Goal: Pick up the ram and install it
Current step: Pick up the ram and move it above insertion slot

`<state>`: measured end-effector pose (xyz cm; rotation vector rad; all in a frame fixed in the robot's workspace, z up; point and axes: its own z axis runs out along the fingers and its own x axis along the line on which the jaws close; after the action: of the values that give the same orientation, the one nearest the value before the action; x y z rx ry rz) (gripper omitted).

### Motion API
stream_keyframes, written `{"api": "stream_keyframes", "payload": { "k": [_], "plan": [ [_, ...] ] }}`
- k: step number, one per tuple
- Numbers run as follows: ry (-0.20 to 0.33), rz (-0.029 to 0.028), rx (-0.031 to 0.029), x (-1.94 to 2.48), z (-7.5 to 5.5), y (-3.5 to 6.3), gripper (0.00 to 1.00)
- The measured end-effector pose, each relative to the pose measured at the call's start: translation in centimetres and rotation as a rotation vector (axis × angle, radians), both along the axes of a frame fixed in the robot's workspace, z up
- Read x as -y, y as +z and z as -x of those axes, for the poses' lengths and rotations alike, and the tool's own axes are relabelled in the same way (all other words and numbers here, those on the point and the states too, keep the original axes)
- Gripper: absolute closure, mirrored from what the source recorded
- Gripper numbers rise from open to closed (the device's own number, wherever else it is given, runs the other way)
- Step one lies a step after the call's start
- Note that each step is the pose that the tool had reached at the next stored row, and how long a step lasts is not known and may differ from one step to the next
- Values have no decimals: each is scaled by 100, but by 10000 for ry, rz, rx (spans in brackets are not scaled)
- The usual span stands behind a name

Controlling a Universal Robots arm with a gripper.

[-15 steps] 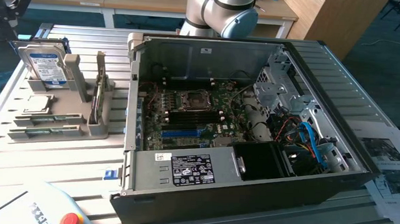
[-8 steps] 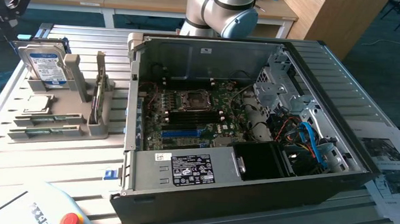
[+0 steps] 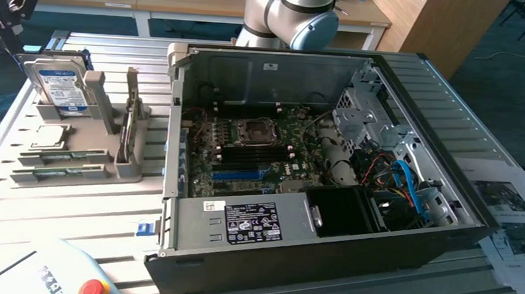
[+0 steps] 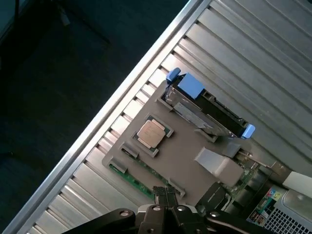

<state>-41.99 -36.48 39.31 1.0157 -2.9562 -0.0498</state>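
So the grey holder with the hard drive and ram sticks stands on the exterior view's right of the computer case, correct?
No, left. The exterior view shows the grey holder, with hard drive and ram sticks, left of the computer case.

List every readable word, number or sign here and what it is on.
No text is legible.
Hard drive label: too small to read.
Power supply label: too small to read.
White sticker inside the case: too small to read.
Printed sheets: too small to read.
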Motion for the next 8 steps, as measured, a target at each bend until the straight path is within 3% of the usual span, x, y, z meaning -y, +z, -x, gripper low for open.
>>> {"api": "stream_keyframes", "payload": {
  "k": [8],
  "plan": [
    [1291,11,-1,0,0,-1,90]
  ]
}}
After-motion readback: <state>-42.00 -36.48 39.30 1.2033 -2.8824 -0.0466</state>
